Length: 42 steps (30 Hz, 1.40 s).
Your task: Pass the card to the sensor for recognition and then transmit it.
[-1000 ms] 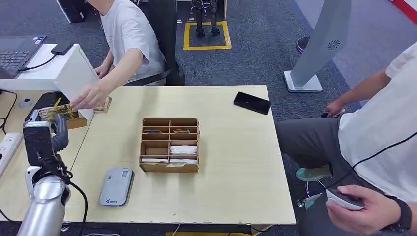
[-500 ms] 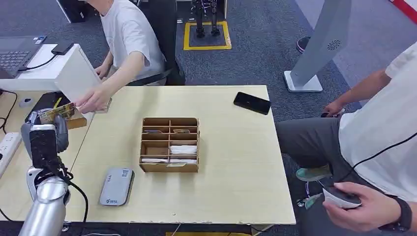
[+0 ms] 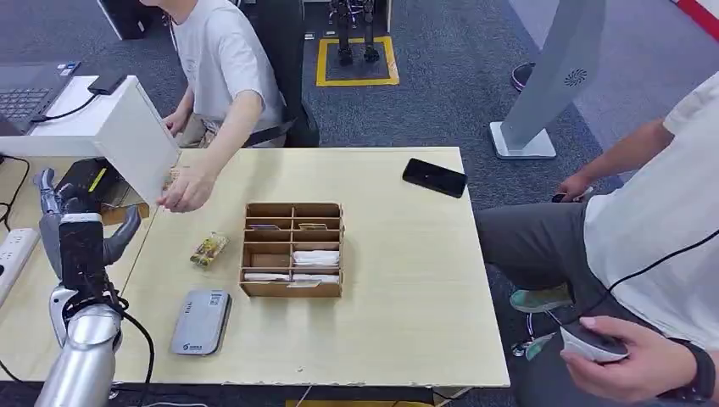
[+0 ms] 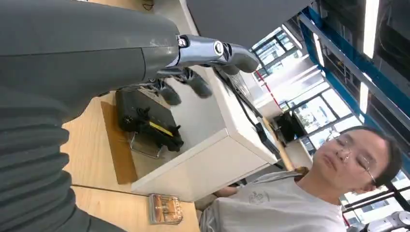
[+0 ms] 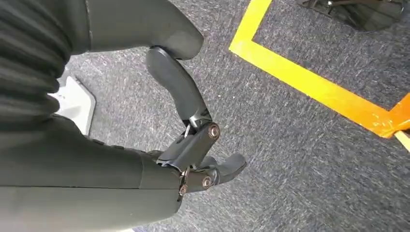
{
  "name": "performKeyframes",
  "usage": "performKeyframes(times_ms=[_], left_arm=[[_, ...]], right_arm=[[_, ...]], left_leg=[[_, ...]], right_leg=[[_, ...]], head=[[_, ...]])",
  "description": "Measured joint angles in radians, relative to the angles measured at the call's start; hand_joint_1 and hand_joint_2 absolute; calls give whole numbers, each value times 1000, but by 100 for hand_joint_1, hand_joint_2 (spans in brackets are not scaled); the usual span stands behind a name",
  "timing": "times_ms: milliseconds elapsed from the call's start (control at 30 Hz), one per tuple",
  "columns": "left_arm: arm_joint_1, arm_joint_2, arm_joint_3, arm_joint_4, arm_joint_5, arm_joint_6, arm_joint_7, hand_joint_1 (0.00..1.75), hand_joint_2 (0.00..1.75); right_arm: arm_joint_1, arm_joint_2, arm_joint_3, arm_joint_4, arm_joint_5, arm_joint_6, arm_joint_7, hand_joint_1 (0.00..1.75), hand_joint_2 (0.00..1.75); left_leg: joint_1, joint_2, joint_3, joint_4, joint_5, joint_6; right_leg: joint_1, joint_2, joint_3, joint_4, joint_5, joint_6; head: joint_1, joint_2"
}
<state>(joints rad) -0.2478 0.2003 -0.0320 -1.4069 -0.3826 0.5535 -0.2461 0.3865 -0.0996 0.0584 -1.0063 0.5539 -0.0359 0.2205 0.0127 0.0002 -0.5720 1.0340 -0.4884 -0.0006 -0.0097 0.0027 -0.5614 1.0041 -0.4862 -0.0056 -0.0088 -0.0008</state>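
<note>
far left, the robot's left hand (image 3: pixel 80 222) is raised over the left edge of the counter (image 3: pixel 407 280), fingers spread apart and nothing in them. the left wrist view backs that up, with the fingers (image 4: pixel 203 50) fanned out in the air above a black device (image 4: pixel 145 118) that sits under a white shelf box (image 3: pixel 110 127). a small tray (image 4: pixel 165 209) lies on the counter near that box.

just right of the hand, a person's hand (image 3: pixel 185 192) reaches down over the counter's back left part. the card (image 3: pixel 209 249), a yellowish patterned thing, lies flat on the counter by itself, between the robot's left hand and the wooden organizer box (image 3: pixel 292 249), just beside the box's left wall. nobody's touching it. the sensor (image 3: pixel 201 321), a flat grey reader, sits on the counter nearer the front edge, apart from the card.

further right a black phone (image 3: pixel 434 177) lies near the counter's back right corner. past the counter a second person sits holding a mouse (image 3: pixel 593 342).

the right hand (image 5: pixel 193 159) hangs over grey carpet (image 5: pixel 290 145) with a yellow floor line (image 5: pixel 309 87), fingers loosely curled, holding nothing.
</note>
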Motion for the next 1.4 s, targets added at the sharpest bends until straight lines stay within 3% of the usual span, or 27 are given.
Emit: performKeyframes(times_ms=[500,900,1400], left_arm=[[-1,-1,0,0,2,-1,6,0,175],[-1,-8,-1,0,26,-21,5,0,175],[-1,-8,-2,0,27,-27,2,0,175]], right_arm=[[-1,-34,65,0,-59,-34,18,0,175],[-5,-103,227,0,-236,-143,62,0,175],[-11,-136,293,0,-248,-145,63,0,175]], left_leg=[[0,0,0,0,0,0],[0,0,0,0,0,0],[0,0,0,0,0,0]], right_leg=[[0,0,0,0,0,0],[0,0,0,0,0,0],[0,0,0,0,0,0]], head=[[0,0],[0,0],[0,0]])
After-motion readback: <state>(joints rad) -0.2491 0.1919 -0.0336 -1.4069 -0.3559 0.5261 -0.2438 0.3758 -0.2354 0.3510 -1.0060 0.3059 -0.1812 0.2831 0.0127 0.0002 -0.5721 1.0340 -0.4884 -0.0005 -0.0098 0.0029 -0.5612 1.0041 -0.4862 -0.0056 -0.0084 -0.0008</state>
